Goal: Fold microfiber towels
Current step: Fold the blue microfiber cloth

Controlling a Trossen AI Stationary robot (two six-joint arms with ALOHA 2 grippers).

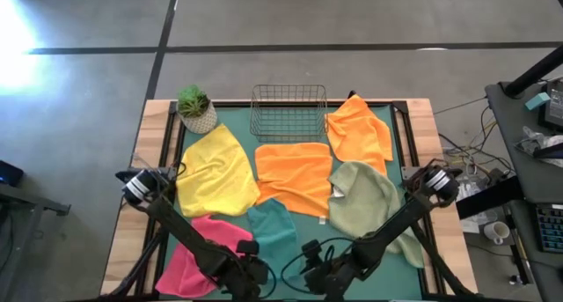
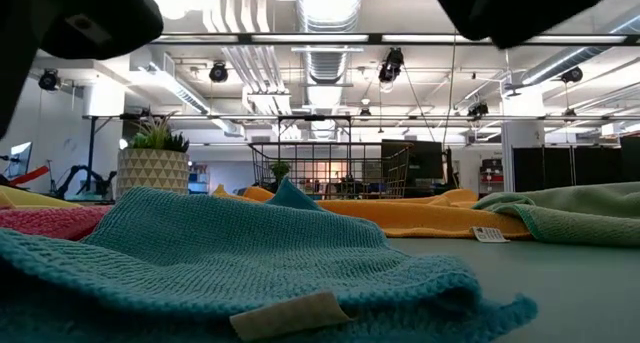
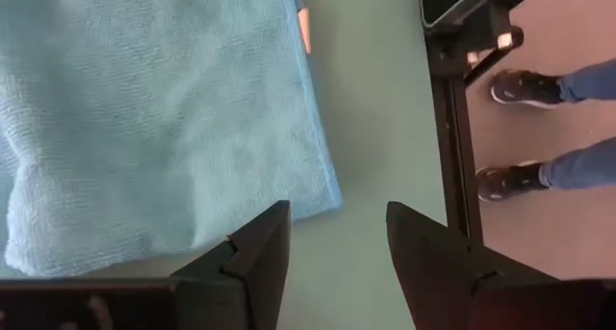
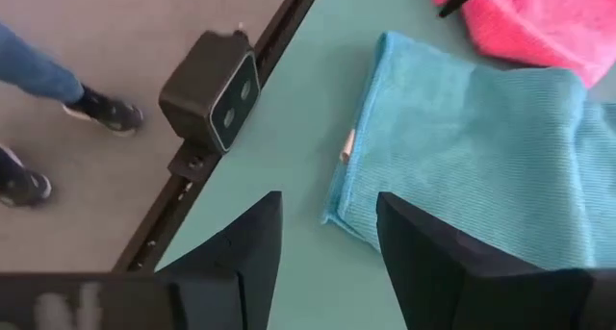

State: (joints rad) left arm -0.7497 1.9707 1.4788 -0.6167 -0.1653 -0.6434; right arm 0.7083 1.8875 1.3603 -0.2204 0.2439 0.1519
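The teal towel (image 1: 274, 224) lies crumpled on the green mat near the table's near edge, with the pink towel (image 1: 198, 249) to its left. Farther back lie a yellow towel (image 1: 215, 170), two orange towels (image 1: 295, 174) (image 1: 361, 130) and a sage green towel (image 1: 365, 201). My left gripper (image 3: 337, 243) hovers open over bare mat beside the teal towel's near corner (image 3: 322, 190). My right gripper (image 4: 327, 239) is open as well, just off the same towel's near corner (image 4: 337, 215). In the high view, both grippers (image 1: 251, 249) (image 1: 310, 252) sit close together at the near edge.
A wire basket (image 1: 288, 111) and a small potted plant (image 1: 195, 108) stand at the table's far edge. A small camera block (image 4: 212, 94) sits on the near rail. A person's feet (image 3: 525, 89) show on the floor beyond that rail.
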